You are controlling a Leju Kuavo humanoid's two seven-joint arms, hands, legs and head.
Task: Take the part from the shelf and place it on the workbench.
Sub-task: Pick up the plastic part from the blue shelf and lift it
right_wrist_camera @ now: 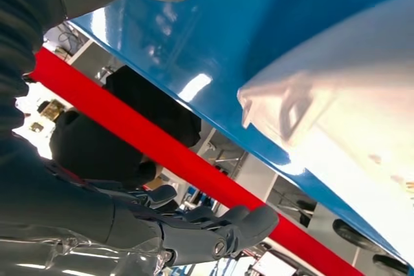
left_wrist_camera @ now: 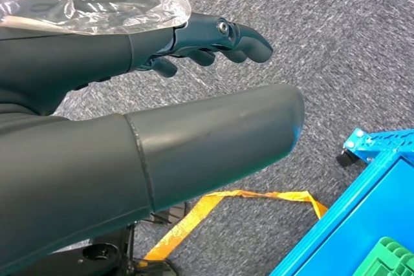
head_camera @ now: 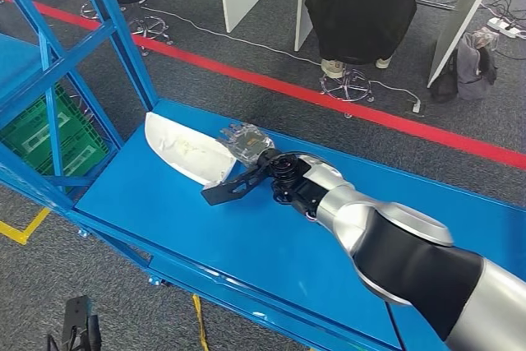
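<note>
Right arm (head_camera: 397, 244), silver and black, enters from the lower right corner of the head view and reaches across the blue workbench (head_camera: 186, 228) toward its far left corner. Workbench: a long blue surface whose near edge runs diagonally through the frame; a blue frame shelf (head_camera: 59, 55) stands at its left end, with a green crate (head_camera: 43, 133) behind the bars. Part (head_camera: 186, 154): a white, elongated curved shell lying flat on the workbench near the far edge, just beside the shelf end, so it appears already set down. Right hand (head_camera: 248, 166): fingers spread and extended, holding nothing; dark fingers lie at the near end of the part, and whether they touch it cannot be told. Left hand (left_wrist_camera: 161, 95): seen in the left wrist view hanging over grey carpet, thumb and fingers apart, empty.

Step in hand, as judged: release and withdrawal. To do it well, the fingers should part fully from the shell before the arm draws back, and retreat along the arm's own line, not sideways, so the light part is not dragged or spun toward the far edge.

Beyond the workbench: a red floor line (head_camera: 372, 113) and a seated person (head_camera: 366, 6) in dark clothing. No brand, label or legible writing is visible on any object.
</note>
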